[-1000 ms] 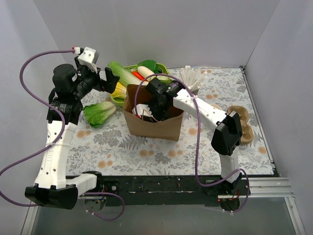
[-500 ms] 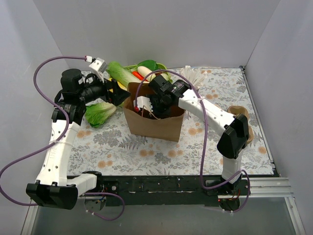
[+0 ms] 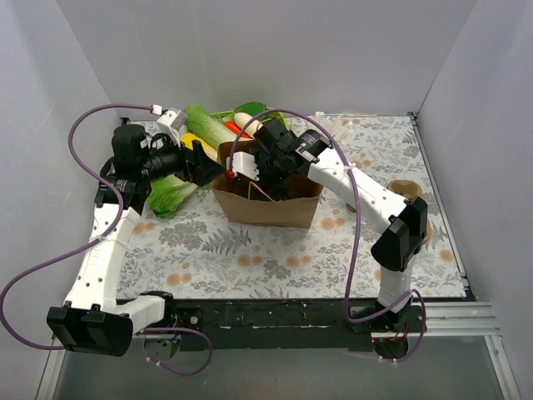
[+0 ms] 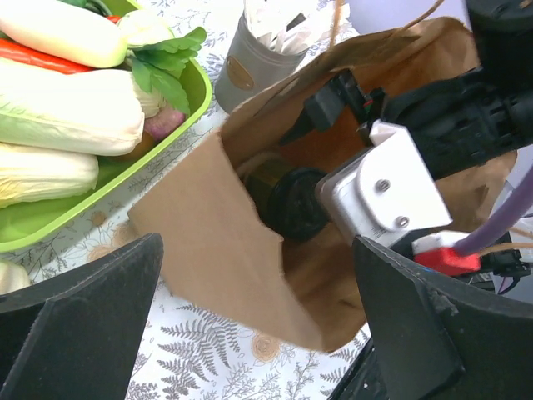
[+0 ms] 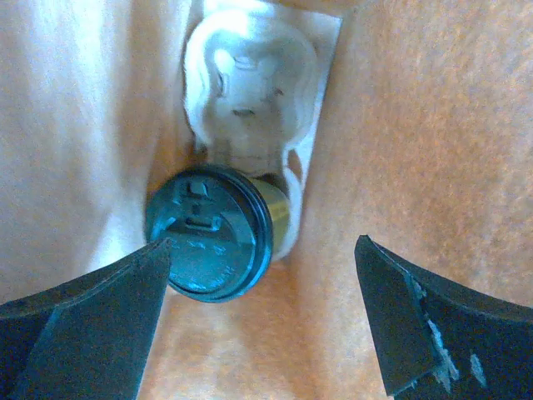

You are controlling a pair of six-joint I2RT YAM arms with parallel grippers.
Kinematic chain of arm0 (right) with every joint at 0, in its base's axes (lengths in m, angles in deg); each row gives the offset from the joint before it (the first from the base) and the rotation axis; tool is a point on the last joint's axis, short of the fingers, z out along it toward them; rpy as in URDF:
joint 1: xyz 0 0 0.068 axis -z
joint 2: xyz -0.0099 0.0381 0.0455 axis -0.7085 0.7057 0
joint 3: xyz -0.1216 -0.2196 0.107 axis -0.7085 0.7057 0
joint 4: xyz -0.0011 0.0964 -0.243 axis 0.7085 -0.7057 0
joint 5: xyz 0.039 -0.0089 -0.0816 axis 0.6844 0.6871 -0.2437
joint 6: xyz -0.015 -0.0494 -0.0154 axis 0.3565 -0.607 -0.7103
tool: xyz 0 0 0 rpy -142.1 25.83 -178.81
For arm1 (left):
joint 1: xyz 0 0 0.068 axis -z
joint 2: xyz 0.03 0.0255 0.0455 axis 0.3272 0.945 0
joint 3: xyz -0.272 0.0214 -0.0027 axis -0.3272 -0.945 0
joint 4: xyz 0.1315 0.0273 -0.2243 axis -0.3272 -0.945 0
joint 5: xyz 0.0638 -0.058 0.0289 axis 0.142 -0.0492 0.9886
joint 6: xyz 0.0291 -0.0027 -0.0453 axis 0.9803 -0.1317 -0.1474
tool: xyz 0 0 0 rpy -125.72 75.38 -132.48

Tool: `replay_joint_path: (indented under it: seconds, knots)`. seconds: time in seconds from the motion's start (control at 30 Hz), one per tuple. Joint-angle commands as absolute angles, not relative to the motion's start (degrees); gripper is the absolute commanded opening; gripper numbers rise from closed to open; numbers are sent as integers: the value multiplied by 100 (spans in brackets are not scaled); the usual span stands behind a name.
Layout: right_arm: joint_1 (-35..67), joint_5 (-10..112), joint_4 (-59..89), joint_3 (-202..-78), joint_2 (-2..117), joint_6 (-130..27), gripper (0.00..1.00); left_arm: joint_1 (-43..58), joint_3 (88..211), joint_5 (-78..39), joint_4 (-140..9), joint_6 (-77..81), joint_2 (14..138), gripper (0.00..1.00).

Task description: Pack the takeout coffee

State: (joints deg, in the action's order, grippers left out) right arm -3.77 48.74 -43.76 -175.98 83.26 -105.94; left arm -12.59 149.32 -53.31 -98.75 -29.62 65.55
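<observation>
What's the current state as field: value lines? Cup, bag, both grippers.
cup: inside the bag, black lid on, not gripped
bag: brown paper, open-topped, mid-table
right gripper: open, reaching into the bag
left gripper: open, at the bag's left edge
also in bag: white plastic piece
behind bag: green tray of vegetables, grey straw holder

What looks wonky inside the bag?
The coffee cup inside the paper bag looks tipped over rather than upright. Part of its side shows, and it leans against a white item. No spill is visible.
</observation>
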Motion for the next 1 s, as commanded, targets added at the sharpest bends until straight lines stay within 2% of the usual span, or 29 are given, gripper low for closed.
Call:
replay_joint_path:
  seconds: [0.0, 0.43, 0.6, 0.8, 0.97]
  knots:
    - [-411, 4906, -4276, -18237, 7990, -10403, 98, -1259, 14814, -5447, -9813, -2966, 6386, 98]
    - [-525, 4986, -4355, -18405, 7718, -10201, 98, -1259, 14901, -5509, -9743, -3001, 6456, 98]
    - [-560, 5047, -4216, -18783, 7455, -9981, 98, -1259, 15279, -5745, -9392, -2449, 6491, 98]
    - [-560, 5083, -3741, -18179, 6804, -9840, 98, -1242, 15806, -6465, -8891, -1808, 7150, 98]
    - [-560, 4898, -3591, -17887, 6532, -9735, 98, -1031, 16491, -6598, -8785, -1367, 8246, 98]
